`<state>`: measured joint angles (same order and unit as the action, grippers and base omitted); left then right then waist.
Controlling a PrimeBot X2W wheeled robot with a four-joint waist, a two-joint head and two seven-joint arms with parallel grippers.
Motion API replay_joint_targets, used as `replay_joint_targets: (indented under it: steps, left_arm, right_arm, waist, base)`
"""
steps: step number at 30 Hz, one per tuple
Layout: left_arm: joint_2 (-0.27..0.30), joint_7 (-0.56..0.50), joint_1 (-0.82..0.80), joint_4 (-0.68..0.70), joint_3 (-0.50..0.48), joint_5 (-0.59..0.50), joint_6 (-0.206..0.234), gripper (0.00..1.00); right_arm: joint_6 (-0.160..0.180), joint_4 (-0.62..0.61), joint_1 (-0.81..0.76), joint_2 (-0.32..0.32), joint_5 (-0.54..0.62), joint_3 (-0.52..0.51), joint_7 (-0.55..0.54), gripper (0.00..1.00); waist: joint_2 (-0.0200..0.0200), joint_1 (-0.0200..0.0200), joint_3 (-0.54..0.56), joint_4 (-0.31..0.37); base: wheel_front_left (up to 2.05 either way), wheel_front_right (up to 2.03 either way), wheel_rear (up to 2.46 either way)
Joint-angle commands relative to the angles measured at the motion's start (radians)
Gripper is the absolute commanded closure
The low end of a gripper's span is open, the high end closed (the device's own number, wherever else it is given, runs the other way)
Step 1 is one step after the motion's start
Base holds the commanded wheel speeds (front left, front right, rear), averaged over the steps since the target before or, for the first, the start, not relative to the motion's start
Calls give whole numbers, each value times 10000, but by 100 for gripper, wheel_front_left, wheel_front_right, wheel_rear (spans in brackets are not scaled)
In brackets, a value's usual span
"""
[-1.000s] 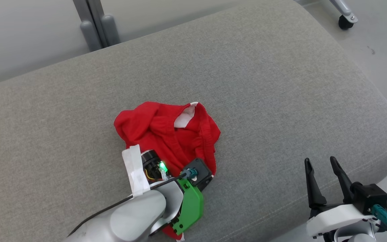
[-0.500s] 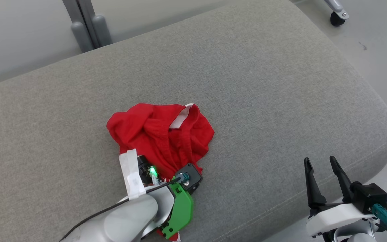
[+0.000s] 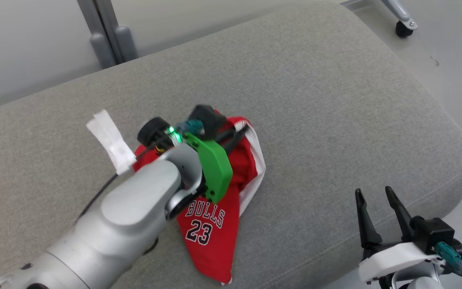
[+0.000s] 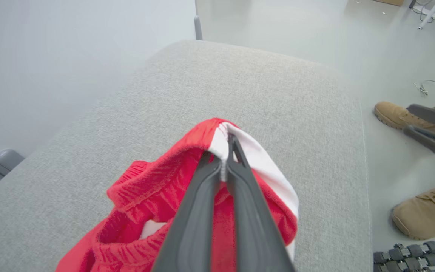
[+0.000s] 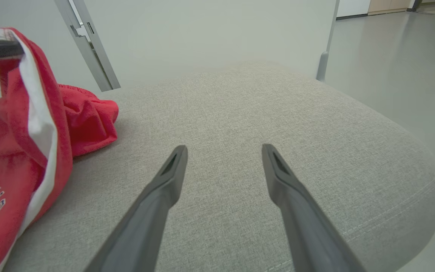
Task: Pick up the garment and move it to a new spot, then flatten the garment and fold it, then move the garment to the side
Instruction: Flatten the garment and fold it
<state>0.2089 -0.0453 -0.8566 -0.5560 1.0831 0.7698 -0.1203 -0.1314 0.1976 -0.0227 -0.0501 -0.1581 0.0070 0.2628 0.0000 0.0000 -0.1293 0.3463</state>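
The garment (image 3: 211, 224) is a red pair of shorts with white trim and "BULLS 23" printed on it, lying mid-cushion. My left gripper (image 3: 244, 129) is shut on its white-trimmed edge and holds that edge lifted above the cushion. In the left wrist view the two fingers (image 4: 202, 211) pinch the garment (image 4: 142, 196) at the red and white hem. From the right wrist view the garment (image 5: 17, 151) hangs at the far left, its lower part resting on the cushion. My right gripper (image 3: 373, 196) stands open at the lower right, nothing between its fingers (image 5: 164, 189).
The grey cushion (image 3: 335, 100) spreads wide to the right and back of the garment. A grey metal post (image 3: 102, 32) stands behind it. A person's tan boots (image 4: 425, 207) are on the floor beyond the cushion's end. A caster wheel (image 3: 404, 28) sits at the far right.
My left gripper has closed on the garment's hem and risen up and away, pulling the cloth up so the printed leg now shows. The right arm has stayed put.
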Motion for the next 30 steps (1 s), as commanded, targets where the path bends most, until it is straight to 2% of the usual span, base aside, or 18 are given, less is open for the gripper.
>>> replay_joint_targets:
  steps: [1, 8, 14, 22, 26, 30]
  left_arm:
    - [125, 62, -343, -6, -339, 258, 99, 100]
    - [655, 1223, -2119, -472, -1680, 173, 452, 100]
    - [491, 2489, -2601, -687, -2028, 171, 201, 100]
    - [146, 3036, -336, 624, -1289, 634, -88, 100]
    - [410, 3095, 1673, 1790, -928, 1031, -98, 100]
    - [836, 3101, 4195, 2884, -1331, 1343, 176, 100]
  right_arm:
    - [14, 32, 183, -6, -28, 121, 31, 0]
    - [14, 56, 636, -6, -53, 557, 31, 0]
    - [14, 46, 549, -7, -127, 442, 31, 0]
    - [14, 100, 135, -6, -109, 71, 31, 0]
    - [14, 105, 12, -9, 38, -118, 31, 0]
    - [14, 147, -140, -9, 224, -231, 31, 0]
  waist:
    - [0, 0, 27, 177]
    - [0, 0, -72, 977]
    - [0, 0, -161, 1210]
    - [0, 0, -63, 518]
    - [0, 0, 135, 29]
    - [0, 0, 398, -476]
  base:
    - [0, 0, 0]
    - [0, 0, 0]
    - [0, 0, 0]
    - [0, 0, 0]
    - [0, 0, 0]
    - [0, 0, 0]
